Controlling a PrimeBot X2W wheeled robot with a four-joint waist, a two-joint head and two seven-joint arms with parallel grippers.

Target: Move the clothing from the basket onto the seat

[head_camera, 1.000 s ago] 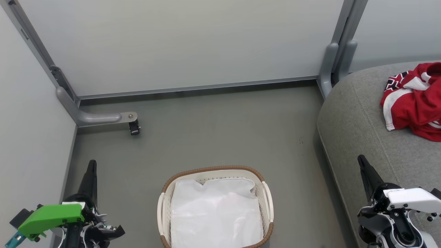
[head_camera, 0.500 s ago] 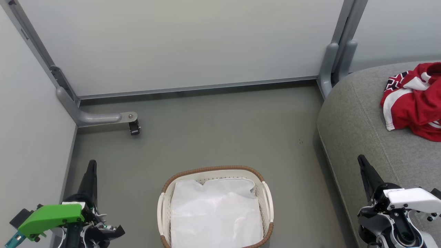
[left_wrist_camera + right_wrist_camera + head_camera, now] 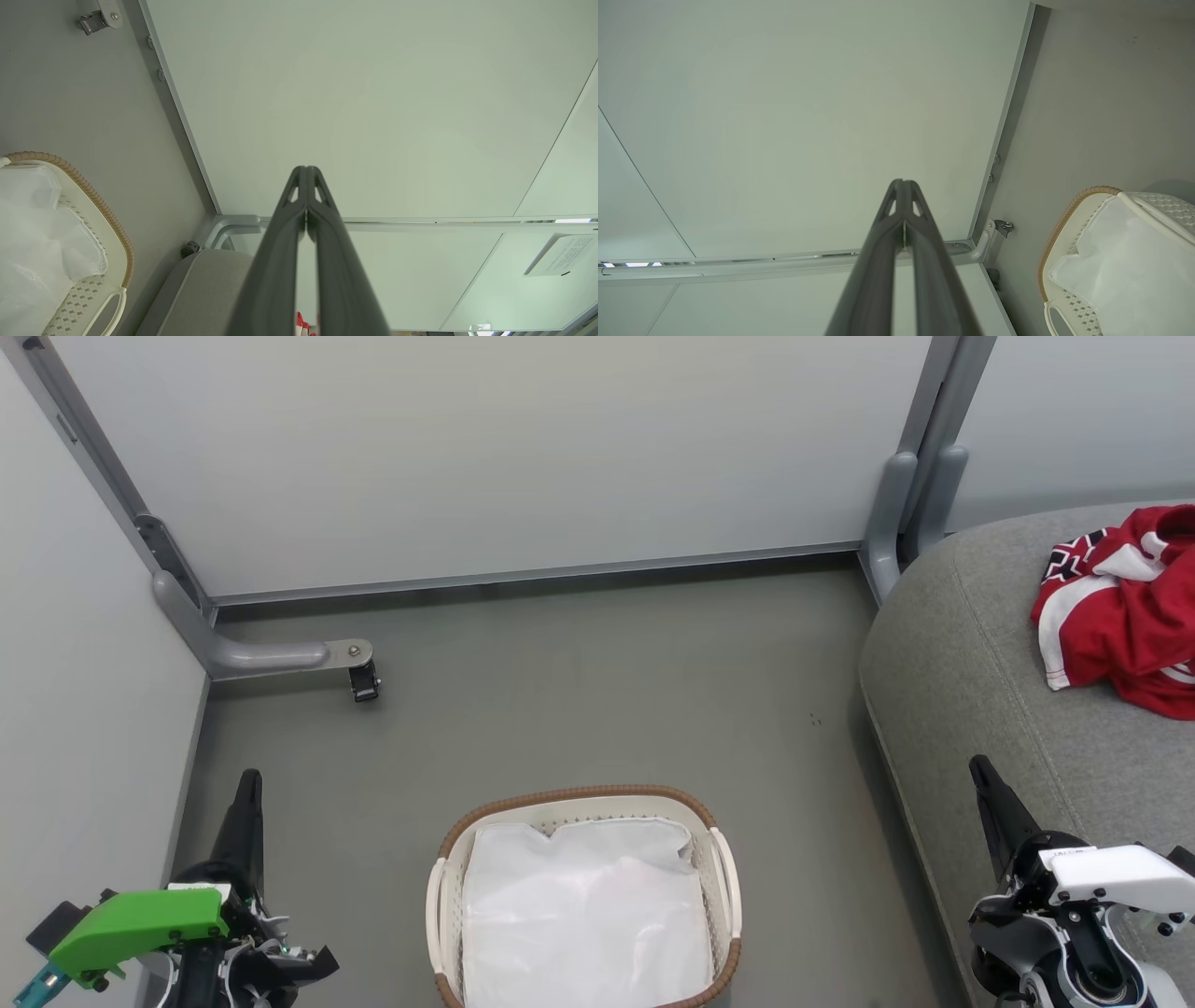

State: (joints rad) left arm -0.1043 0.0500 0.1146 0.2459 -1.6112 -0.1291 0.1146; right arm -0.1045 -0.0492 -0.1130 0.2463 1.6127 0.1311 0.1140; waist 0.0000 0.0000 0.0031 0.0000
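Note:
Red clothing (image 3: 1134, 611) with white stripes lies crumpled on the grey seat (image 3: 990, 691) at the right of the head view. The white basket (image 3: 724, 882) with a brown rim stands on the floor at bottom centre and holds a flat white sheet (image 3: 583, 915). My left gripper (image 3: 249, 779) is shut at lower left, apart from the basket. My right gripper (image 3: 977, 767) is shut at lower right, over the seat's front edge. In each wrist view the fingers (image 3: 306, 186) (image 3: 902, 196) are pressed together with nothing between them. A scrap of red clothing (image 3: 301, 324) peeks between the left fingers.
Pale partition panels (image 3: 485, 457) wall in the back and left. A grey metal foot with a caster (image 3: 362, 681) juts onto the grey floor (image 3: 597, 691) at the left. Another grey post (image 3: 892, 513) stands beside the seat's back corner.

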